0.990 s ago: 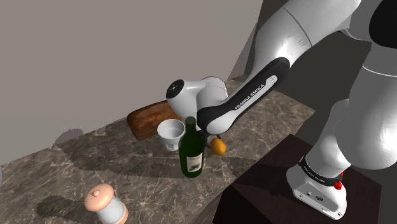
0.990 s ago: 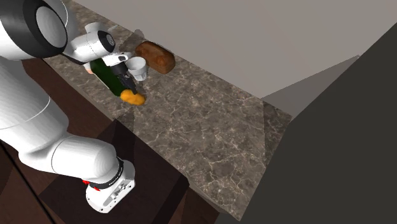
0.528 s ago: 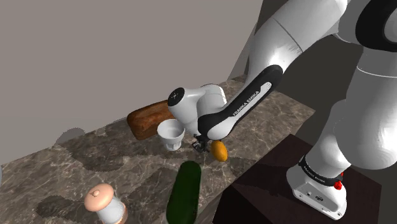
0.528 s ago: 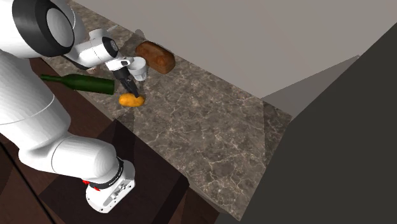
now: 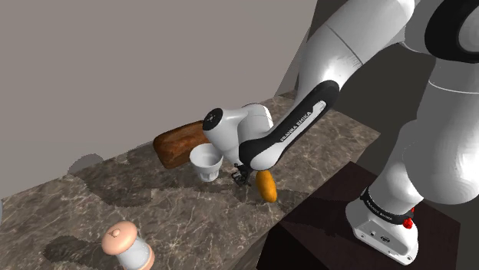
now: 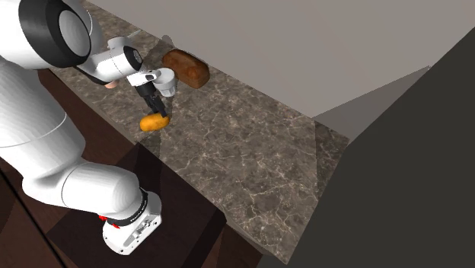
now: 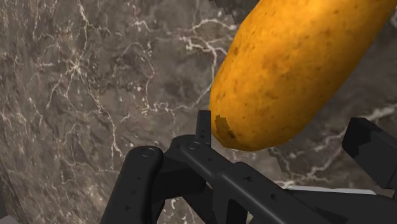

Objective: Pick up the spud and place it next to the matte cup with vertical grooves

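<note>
The orange-brown potato (image 5: 266,186) lies on the marble counter (image 5: 161,207) near its front edge, a short way to the shoulder view's right of the white grooved cup (image 5: 206,161). My black gripper (image 5: 242,175) hangs low between cup and potato, open. In the wrist view the potato (image 7: 299,70) sits just past the spread fingers (image 7: 203,127), one tip close against its end, not clasped. The second exterior view shows the potato (image 6: 154,122) just below the gripper (image 6: 156,108), with the cup (image 6: 165,81) behind.
A brown bread loaf (image 5: 180,143) lies behind the cup by the wall. A pink-topped shaker (image 5: 127,244) stands at the shoulder view's lower left. The dark stand (image 5: 330,222) adjoins the counter's edge right beside the potato.
The fingers have opened and the potato has dropped lower toward the counter's edge. The green bottle that stood by the cup toppled over the edge and is gone from sight.
</note>
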### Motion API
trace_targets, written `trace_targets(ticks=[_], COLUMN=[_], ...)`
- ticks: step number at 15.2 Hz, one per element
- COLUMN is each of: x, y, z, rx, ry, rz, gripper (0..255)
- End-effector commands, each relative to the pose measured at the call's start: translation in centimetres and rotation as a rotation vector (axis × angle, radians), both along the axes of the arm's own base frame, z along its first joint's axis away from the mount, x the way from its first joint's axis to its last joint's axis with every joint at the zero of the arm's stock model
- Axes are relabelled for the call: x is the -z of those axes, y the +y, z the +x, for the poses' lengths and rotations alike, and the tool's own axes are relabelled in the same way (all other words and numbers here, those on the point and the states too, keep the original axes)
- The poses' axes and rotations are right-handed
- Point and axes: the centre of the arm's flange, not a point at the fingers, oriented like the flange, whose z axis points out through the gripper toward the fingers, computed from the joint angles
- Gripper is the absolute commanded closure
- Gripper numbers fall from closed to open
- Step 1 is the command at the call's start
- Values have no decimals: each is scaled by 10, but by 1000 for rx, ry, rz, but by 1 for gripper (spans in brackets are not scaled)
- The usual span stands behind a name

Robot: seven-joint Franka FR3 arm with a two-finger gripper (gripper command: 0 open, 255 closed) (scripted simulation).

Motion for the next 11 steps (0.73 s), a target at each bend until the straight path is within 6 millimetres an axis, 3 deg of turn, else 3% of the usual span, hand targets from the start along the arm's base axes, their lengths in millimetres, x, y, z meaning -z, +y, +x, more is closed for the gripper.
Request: trace_targets(ticks=[1, 3, 7, 11], x=[1, 0, -43, -43], y=[0, 0, 22, 22], z=[0, 0, 10, 10], rx=[0, 0, 0, 0], ry=[1, 1, 1, 1], rz=[1, 0, 0, 0], gripper=[0, 0, 0, 0])
